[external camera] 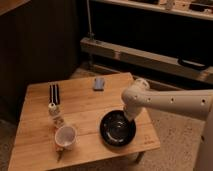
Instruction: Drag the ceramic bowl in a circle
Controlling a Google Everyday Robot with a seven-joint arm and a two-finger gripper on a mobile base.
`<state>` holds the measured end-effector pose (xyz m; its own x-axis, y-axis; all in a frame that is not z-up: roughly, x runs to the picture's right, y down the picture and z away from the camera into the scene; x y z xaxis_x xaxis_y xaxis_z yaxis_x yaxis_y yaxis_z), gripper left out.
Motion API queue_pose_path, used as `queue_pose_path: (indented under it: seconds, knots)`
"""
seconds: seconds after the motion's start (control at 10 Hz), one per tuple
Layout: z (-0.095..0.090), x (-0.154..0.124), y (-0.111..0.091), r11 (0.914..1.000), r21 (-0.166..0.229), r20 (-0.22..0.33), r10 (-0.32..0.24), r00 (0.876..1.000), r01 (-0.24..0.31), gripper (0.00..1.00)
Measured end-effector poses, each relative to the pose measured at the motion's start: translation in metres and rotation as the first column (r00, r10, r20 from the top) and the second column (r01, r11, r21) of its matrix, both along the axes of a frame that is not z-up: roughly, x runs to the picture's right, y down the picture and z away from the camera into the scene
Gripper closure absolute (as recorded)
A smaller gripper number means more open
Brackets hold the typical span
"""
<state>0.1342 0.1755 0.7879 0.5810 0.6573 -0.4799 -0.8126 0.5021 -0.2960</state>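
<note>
Camera view: the gripper (129,118) is lowered by the white arm (170,102) onto the far right rim of the ceramic bowl (117,129), a contact suited to dragging. The bowl is set flat near the front right corner of the wooden table (85,102), close to its edge. Well apart are placed a white cup (65,136), a striped black item (54,93) and a small grey object (99,83).

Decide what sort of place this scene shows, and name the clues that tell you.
Probably a lab or workshop staged as a living space: a low wooden table on speckled flooring, metal shelving behind. The gripper is at the ceramic bowl's far rim.
</note>
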Motion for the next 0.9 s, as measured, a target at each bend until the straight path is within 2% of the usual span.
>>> queue_pose_path:
  seconds: [0.2,0.3,0.4,0.6,0.9]
  knots:
    - [-0.03,-0.035,0.018,0.9987,-0.002,0.075,-0.05,0.996,0.051,1.0]
    - [-0.038,-0.05,0.019,0.9973,0.006,0.102,-0.073,0.992,0.073,1.0]
    - [-0.047,-0.077,0.017,0.9942,0.02,0.147,-0.108,0.983,0.106,1.0]
    - [-0.05,-0.116,0.005,0.9889,0.04,0.2,-0.148,0.968,0.143,1.0]
    - [-0.034,-0.168,-0.019,0.9825,0.051,0.262,-0.186,0.947,0.179,1.0]
